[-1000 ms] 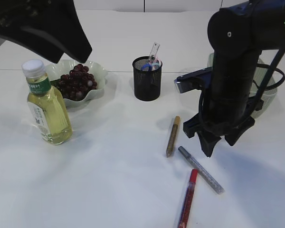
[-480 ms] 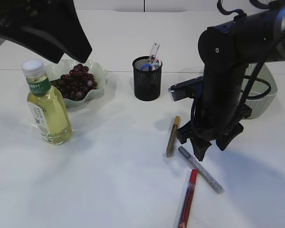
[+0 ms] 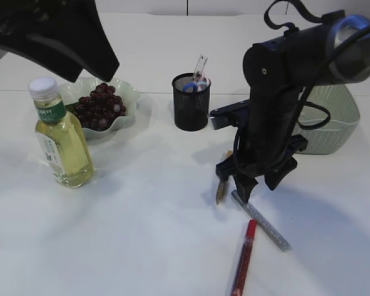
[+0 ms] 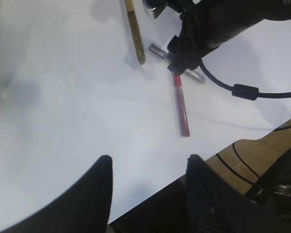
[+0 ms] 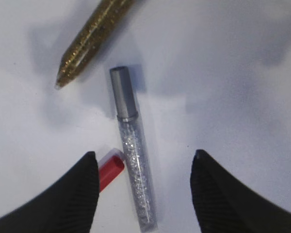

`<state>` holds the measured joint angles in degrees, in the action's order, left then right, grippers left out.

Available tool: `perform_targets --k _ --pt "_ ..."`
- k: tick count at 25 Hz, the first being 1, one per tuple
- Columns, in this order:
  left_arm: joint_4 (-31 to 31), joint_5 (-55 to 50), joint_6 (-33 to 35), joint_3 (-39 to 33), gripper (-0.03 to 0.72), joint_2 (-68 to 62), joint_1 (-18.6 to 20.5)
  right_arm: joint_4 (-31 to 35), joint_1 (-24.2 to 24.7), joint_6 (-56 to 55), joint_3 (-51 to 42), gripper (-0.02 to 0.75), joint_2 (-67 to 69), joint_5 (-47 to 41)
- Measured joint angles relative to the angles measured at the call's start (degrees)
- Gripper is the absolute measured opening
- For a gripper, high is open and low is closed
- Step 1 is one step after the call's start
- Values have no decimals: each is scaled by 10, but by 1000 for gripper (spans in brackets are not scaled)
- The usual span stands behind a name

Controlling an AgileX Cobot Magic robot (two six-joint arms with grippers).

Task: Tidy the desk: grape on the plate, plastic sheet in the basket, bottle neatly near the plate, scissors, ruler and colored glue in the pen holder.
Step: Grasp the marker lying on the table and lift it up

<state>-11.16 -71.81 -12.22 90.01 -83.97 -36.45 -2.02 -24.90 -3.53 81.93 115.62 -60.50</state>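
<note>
The bottle (image 3: 61, 139) carries a green neck band (image 3: 50, 112) with white lettering and a pale side label (image 3: 49, 154) with fine print, both too small to read; no other text shows anywhere.

white table (image 3: 142, 234), wood-look floor (image 4: 276, 141)

Silver glue (image 5: 135, 189) flat (gold (image 5: 91, 36), red (image 5: 109, 173) beside).

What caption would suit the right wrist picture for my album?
Open end effector hovering above a silver glitter glue tube, flanked by a gold glitter glue tube and a red tube's cap.
</note>
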Motion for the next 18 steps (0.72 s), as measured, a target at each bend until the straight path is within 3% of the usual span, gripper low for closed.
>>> perform_targets --k 13,18 --pt "13 0 0 0 361 0 0 11 -5 35 46 470 57 -35" --pt "23 0 0 0 361 0 0 12 -5 43 52 417 68 -36"
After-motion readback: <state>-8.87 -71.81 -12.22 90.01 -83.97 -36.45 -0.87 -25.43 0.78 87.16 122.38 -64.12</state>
